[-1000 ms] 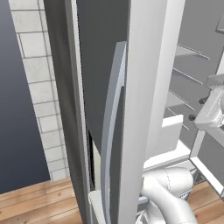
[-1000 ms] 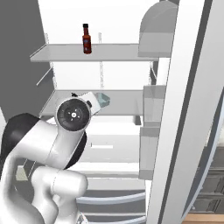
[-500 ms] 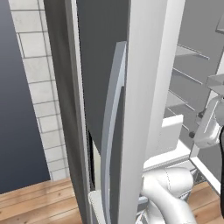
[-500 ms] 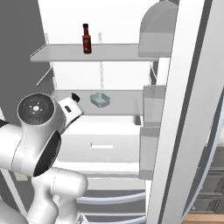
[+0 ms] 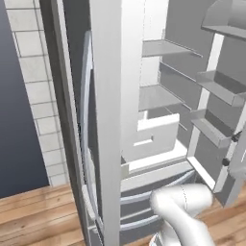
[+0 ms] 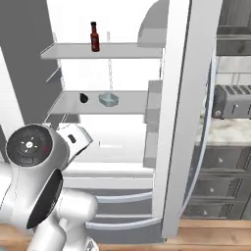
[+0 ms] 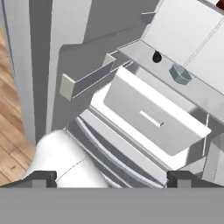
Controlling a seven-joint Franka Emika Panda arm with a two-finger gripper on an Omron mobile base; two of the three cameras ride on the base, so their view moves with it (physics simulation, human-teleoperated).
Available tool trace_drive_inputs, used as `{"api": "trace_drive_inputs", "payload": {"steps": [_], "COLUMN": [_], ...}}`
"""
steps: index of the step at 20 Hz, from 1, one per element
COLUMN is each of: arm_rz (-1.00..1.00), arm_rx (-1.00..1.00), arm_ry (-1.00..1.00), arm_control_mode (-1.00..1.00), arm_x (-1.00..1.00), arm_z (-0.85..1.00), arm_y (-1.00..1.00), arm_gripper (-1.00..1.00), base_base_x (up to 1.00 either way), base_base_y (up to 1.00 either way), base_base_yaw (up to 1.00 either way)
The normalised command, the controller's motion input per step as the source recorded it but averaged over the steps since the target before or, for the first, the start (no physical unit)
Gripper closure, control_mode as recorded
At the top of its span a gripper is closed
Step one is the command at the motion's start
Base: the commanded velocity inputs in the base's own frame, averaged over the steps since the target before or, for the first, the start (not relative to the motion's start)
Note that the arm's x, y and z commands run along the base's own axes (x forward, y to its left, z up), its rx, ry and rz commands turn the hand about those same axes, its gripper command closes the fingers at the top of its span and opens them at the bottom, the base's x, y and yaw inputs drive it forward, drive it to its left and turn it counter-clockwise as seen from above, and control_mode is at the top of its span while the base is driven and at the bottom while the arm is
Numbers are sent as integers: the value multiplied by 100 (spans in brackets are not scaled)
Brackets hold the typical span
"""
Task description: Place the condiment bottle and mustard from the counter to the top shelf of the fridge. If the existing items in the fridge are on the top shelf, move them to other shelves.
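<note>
Red-orange and slim, the black-capped condiment bottle [image 6: 94,37] already stands on our pale fridge's top shelf [image 6: 73,50], while the small teal dish [image 6: 108,99] and black object [image 6: 84,98] sit one shelf lower. We judge the bottle light, rigid, slick and tippy: grasp mid-body. Our gripper [image 7: 111,177] hangs empty, fingers spread wide.

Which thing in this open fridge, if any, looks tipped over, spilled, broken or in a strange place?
Nothing stands out. The red bottle stands upright on the top shelf. The teal dish and the small black object sit side by side and apart on the shelf below. No spill or damage shows, and the drawer looks shut.
</note>
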Motion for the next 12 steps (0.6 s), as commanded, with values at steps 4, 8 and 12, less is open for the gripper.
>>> {"api": "trace_drive_inputs", "payload": {"steps": [4,8,12], "arm_rz": [0,0,0], "arm_rx": [0,0,0], "arm_ry": [0,0,0], "arm_control_mode": [100,100,100], "arm_x": [0,0,0], "arm_z": [0,0,0], "arm_y": [0,0,0], "arm_gripper": [-100,-100,-100], "base_base_x": [-100,-100,-72], "base_base_y": [-77,-100,-100], "base_base_yaw": [0,-6,-15]}}
